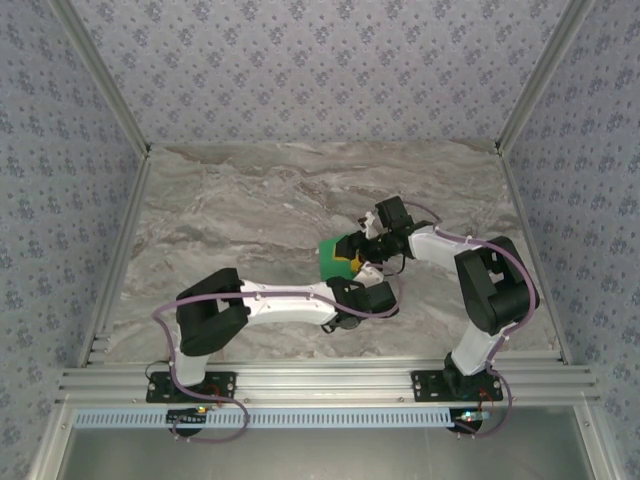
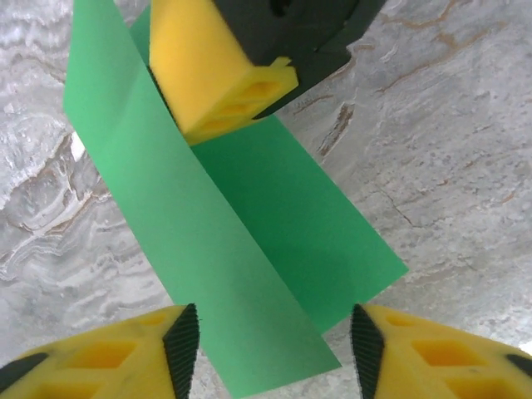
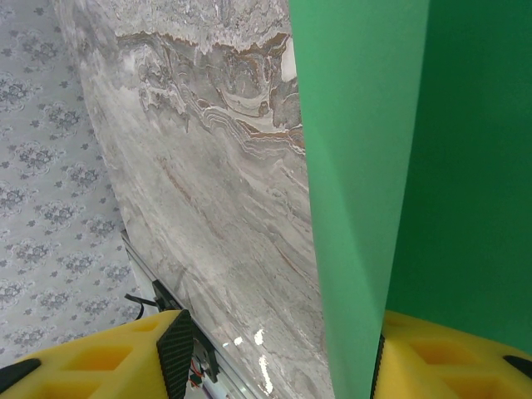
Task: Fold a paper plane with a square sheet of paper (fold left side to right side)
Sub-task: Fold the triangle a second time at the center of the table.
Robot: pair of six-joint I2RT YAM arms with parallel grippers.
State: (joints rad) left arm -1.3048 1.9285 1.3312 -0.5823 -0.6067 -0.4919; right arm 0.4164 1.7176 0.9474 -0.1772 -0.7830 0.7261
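The square sheet of paper (image 1: 335,256) is bright green and lies mid-table, folded along a crease with one flap (image 2: 158,208) lifted over the flat half (image 2: 316,216). My left gripper (image 2: 273,349) is open, and the near end of the sheet lies between its fingers, clear of both black pads (image 2: 183,341). My right gripper (image 3: 278,349) is also open. The raised flap (image 3: 357,166) leans along its right finger (image 3: 449,349). One yellow finger of the right gripper (image 2: 212,75) rests on the far part of the sheet. Both grippers meet at the paper, the left (image 1: 350,275) from the near side and the right (image 1: 362,248) from the right.
The marble table (image 1: 250,200) is bounded by aluminium rails (image 1: 120,250) and patterned walls on three sides. The two arms cross the near middle of the table. Bare marble lies to the left of and behind the paper.
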